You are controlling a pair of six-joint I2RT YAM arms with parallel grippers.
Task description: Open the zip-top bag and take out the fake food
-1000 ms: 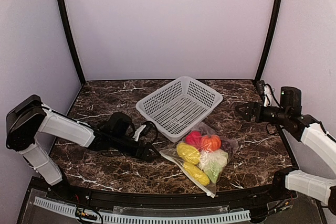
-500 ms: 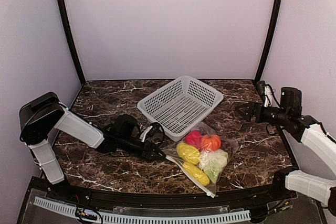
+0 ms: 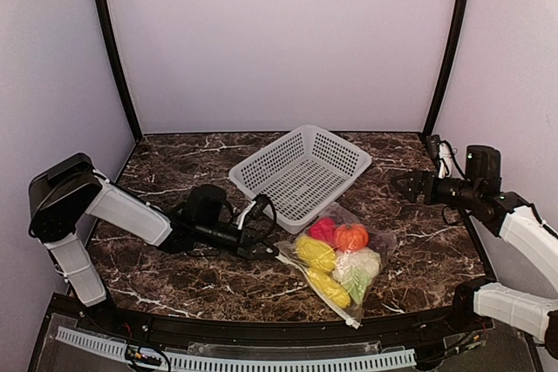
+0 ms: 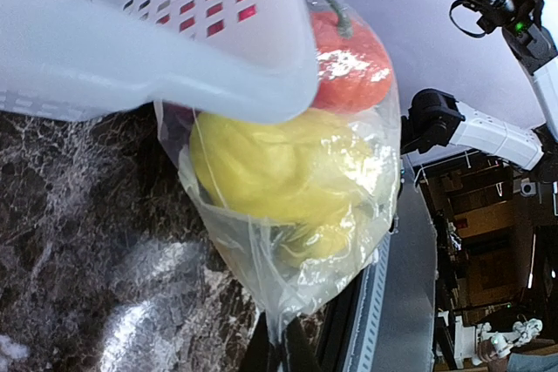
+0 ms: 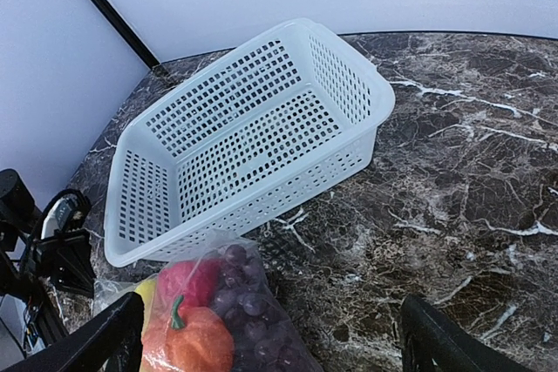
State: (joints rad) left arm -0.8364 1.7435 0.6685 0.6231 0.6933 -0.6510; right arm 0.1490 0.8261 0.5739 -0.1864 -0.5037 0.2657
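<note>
Left hand [image 3: 267, 250]: clenched on the left corner of the clear, white-dotted plastic zip-top bag [image 3: 340, 260], low over the table, with its arm stretched out to the right.
Right hand [image 3: 403, 186]: released, fingers spread wide with nothing between them, held above the right side of the table, well apart from the bag.
Bag position: lying on the dark marble table [image 3: 174, 278], just in front of the basket; the white zip strip [image 3: 344, 314] runs along its near-left edge. Whether the strip is sealed cannot be told.
Fake food: all inside the bag. It holds two yellow plastic pieces [image 3: 312, 253], a red piece [image 3: 322, 230], an orange pumpkin-like piece with a green stem [image 3: 350, 237], a pale green-white leafy piece [image 3: 356, 273] and dark purple grapes [image 5: 248, 289].
Basket: white perforated plastic basket [image 3: 270, 163], standing behind the bag with one corner just beside the bag's far edge; contact cannot be told.
</note>
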